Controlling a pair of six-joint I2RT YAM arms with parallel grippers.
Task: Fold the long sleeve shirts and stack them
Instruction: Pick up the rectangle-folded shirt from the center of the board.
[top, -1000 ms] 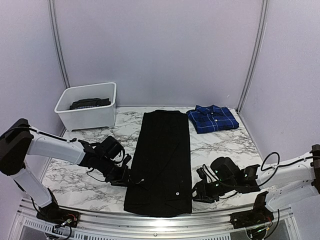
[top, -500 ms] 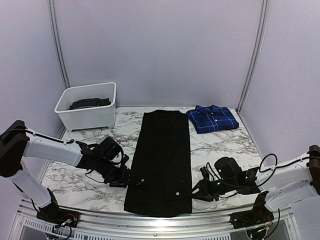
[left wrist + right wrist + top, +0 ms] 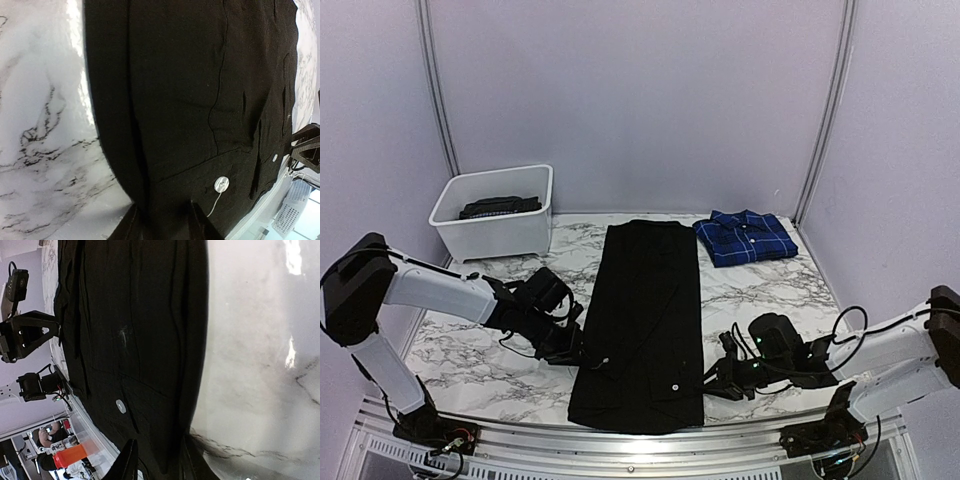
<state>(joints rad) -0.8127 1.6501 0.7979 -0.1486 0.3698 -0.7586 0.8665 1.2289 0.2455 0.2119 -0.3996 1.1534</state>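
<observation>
Black shirt is lying flat right of the white bin, looking light and floppy, so I'm guessing grab every layer at its side hems, where left gripper and right gripper are straddling cloth, fingers narrow, can't tell if pinching.

**Top external view:** set high behind the arm bases, facing the back wall, covering the whole table.
**Left wrist view:** close and low at the left edge of the black shirt, looking across it.
**Right wrist view:** equally close at the right edge, facing the opposite way.
**Shared by all three views:** the shirt's near end.
</observation>
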